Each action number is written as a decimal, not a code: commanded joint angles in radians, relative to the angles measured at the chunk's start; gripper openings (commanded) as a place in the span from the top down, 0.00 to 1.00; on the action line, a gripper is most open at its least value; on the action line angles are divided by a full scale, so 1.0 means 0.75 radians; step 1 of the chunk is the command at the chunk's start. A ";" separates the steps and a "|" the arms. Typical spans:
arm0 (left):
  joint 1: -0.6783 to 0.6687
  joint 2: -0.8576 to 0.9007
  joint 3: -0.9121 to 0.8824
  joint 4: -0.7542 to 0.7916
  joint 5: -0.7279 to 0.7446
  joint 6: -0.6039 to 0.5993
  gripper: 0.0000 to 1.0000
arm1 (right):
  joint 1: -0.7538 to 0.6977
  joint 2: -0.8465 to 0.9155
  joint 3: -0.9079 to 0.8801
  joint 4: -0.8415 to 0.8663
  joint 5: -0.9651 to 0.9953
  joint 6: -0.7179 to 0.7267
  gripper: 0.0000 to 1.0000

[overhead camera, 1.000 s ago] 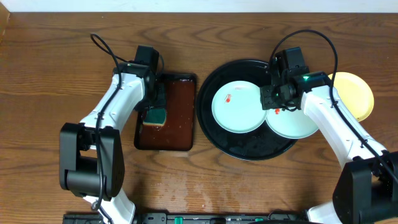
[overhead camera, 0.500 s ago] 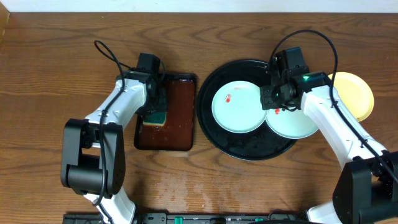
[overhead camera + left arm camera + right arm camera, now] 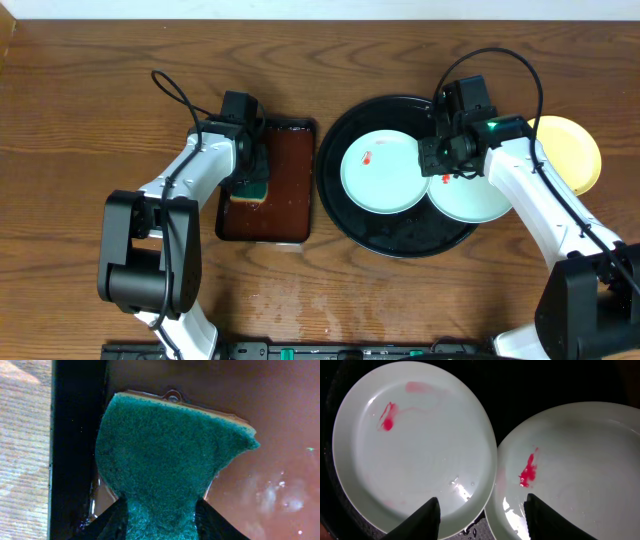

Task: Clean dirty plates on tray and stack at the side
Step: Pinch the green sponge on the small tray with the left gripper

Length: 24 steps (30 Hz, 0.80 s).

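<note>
Two pale mint-white plates lie on the round black tray (image 3: pixel 400 238). The left plate (image 3: pixel 385 172) (image 3: pixel 412 445) and the right plate (image 3: pixel 475 200) (image 3: pixel 570 470) each bear a red smear. The right one overhangs the tray's right rim. A pale yellow plate (image 3: pixel 572 150) lies on the table to the right of the tray. My right gripper (image 3: pixel 437 165) (image 3: pixel 482 520) is open and empty, just above the seam between the two mint plates. My left gripper (image 3: pixel 250 172) (image 3: pixel 161 520) is closing on a green sponge (image 3: pixel 248 189) (image 3: pixel 170 455).
The sponge sits in a dark-brown rectangular tray (image 3: pixel 285 215) (image 3: pixel 280 425) holding wet liquid, left of the black tray. Its black rim (image 3: pixel 75 435) runs beside the sponge. Bare wood table (image 3: pixel 80 120) lies around both trays.
My left arm has shifted slightly at the brown tray, just starting to grip the sponge. The right arm and the plates have not moved.
</note>
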 commanded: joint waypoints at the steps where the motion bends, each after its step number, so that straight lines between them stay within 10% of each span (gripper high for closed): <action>1: 0.005 0.017 -0.032 -0.005 0.005 -0.001 0.62 | -0.006 0.003 0.001 -0.001 -0.010 0.023 0.47; 24: 0.005 -0.133 0.005 -0.018 0.050 -0.006 0.93 | -0.006 0.003 0.050 -0.056 -0.016 0.066 0.41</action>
